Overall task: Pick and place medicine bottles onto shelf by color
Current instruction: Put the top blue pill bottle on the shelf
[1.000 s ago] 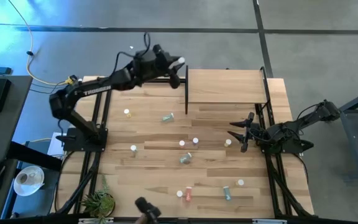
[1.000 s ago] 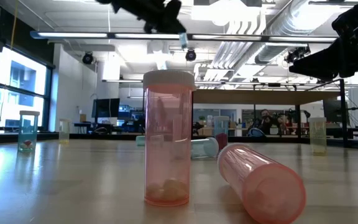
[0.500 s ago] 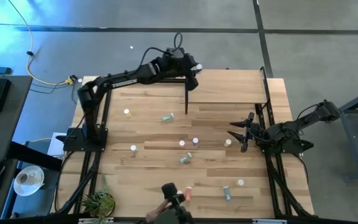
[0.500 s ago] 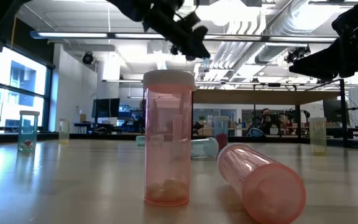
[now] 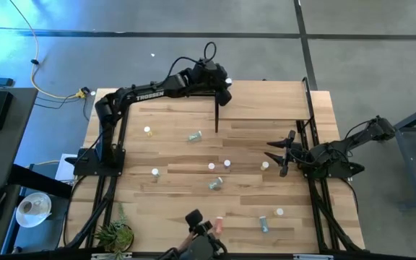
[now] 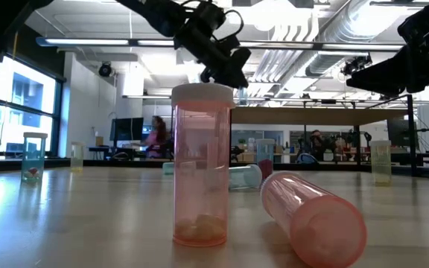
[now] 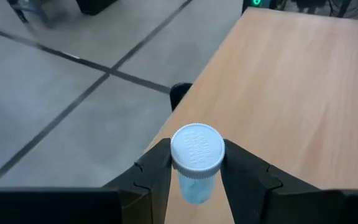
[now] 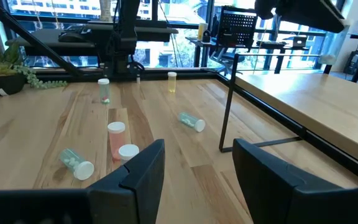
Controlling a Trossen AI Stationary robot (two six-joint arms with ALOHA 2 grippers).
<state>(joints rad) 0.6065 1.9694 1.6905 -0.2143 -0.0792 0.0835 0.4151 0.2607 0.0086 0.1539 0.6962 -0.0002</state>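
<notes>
The left gripper [image 7: 194, 177] clamps a blue-grey medicine bottle [image 7: 196, 163] just under its white cap, above the shelf [image 5: 266, 101] corner. Light, rigid, smooth plastic, it probably slips easily; mid-body grips suit it. The right gripper [image 8: 194, 168] waits open over the tabletop [image 5: 172, 144].

potted plant [image 5: 114, 235], yellow cable [image 5: 45, 90], paper cup [image 5: 33, 208]

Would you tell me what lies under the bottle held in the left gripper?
Under the blue bottle clamped in the left gripper is the shelf, near its corner post. The bottle's base is hidden.
</notes>
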